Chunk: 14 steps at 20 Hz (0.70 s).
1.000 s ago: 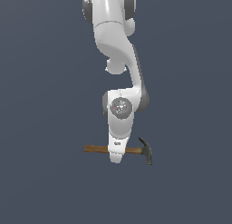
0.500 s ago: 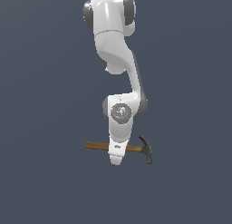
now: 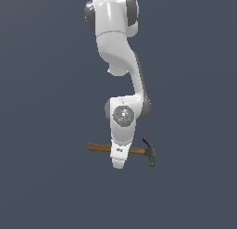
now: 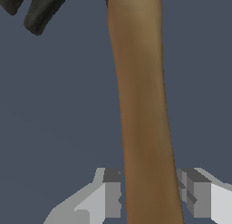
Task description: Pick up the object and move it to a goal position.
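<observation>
One hammer (image 4: 142, 105), two fingers (image 4: 111, 193) flanking its handle.

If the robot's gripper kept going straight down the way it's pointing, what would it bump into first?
The hammer. Its brown handle already sits between the jaws of the gripper, one finger on each side. Whether the pads touch the wood yet is hard to tell; past the handle only the plain grey floor shows.

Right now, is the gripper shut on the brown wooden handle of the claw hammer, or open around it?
Cannot tell for sure: the gripper straddles the brown wooden handle, one finger touching, the other showing a sliver of gap.
</observation>
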Motion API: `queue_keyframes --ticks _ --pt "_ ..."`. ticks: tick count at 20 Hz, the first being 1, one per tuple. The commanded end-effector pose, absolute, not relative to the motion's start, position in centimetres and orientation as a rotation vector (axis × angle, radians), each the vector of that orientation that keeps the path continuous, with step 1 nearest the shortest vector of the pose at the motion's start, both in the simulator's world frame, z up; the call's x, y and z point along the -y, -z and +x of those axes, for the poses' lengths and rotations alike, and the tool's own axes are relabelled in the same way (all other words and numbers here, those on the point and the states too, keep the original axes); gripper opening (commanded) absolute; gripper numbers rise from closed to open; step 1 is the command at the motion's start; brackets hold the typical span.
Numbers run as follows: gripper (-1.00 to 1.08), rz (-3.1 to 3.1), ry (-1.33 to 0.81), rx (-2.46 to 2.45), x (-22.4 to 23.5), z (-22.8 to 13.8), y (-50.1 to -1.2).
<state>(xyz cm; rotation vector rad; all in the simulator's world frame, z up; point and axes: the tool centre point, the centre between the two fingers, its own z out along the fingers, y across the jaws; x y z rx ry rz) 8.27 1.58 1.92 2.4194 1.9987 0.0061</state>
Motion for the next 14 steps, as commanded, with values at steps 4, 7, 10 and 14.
queue_keyframes --ticks 4,7,10,14 --pt "-1.00 2.419 -0.006 -2.000 -1.7 8.1 -2.0" --pt "-1.00 2.419 -0.006 -2.000 -1.7 7.7 -2.3" --pt "-1.00 2.419 -0.006 -2.000 -1.8 7.1 -2.7" --pt "-1.00 2.419 -0.005 -2.000 -2.0 6.0 -3.5"
